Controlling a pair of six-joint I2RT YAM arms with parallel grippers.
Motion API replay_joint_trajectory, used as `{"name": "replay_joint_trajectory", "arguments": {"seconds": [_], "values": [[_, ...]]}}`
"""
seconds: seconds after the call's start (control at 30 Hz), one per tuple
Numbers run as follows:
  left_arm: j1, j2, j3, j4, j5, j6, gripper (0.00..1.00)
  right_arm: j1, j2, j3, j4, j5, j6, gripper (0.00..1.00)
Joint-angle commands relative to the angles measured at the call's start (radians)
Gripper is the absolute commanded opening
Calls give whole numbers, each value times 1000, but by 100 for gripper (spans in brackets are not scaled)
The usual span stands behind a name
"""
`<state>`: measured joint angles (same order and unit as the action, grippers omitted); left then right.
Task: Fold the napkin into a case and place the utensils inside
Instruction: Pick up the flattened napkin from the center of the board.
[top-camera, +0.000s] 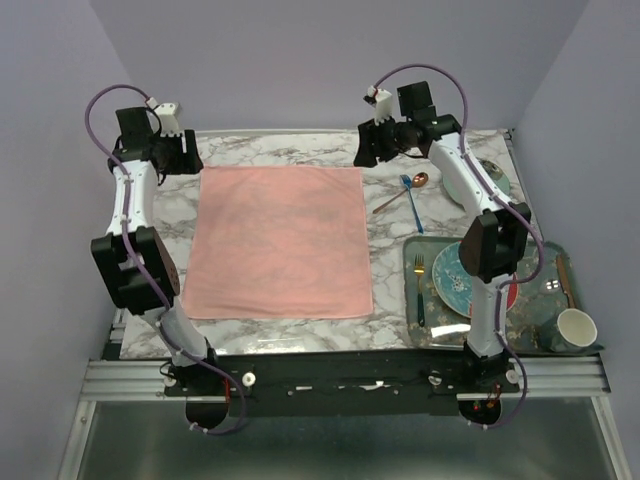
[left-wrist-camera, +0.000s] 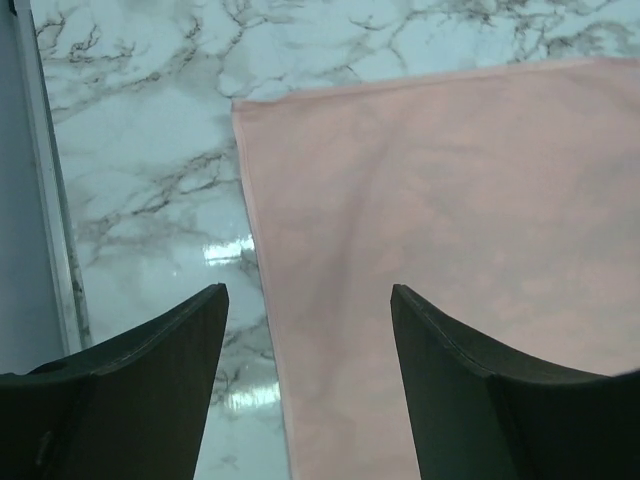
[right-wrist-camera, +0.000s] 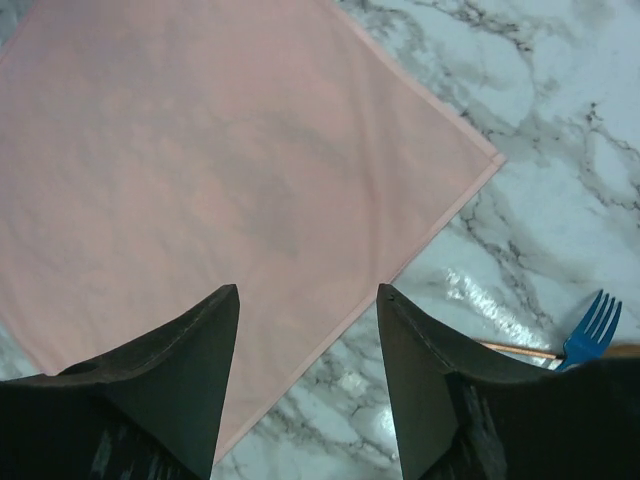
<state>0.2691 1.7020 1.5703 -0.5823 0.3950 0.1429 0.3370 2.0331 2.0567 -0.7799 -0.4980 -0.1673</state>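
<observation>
The matte salmon-pink cloth napkin lies flat and fully open, a large square on the middle of the white marble worktop. There is no fold in it yet.

My left claw hangs over the napkin's far left corner, jaws spread wide with nothing between them. My right claw hangs over the far right corner, also spread and empty.

Just right of the cloth, toward the worktop's far right corner, the slim copper-gold spoon and the small dark blue fork lie crossed on bare marble, clear of the napkin. Near the right edge, a green tray carries a teal plate, a white cup and a gold-headed fork with a teal handle.

I judge the first fold is the step in hand. The next move calls for lowering both claws together, pinching one far corner each, and carrying that edge evenly toward the near edge so the cloth does not skew or slip.
</observation>
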Motion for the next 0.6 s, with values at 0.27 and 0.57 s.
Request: {"name": "replay_joint_trajectory", "arguments": {"seconds": [0.27, 0.57], "values": [[-2, 554, 442, 121, -67, -113, 71, -67, 187, 94, 59, 27, 100, 71], [-2, 725, 586, 102, 39, -29, 65, -69, 176, 68, 28, 10, 77, 74]]}}
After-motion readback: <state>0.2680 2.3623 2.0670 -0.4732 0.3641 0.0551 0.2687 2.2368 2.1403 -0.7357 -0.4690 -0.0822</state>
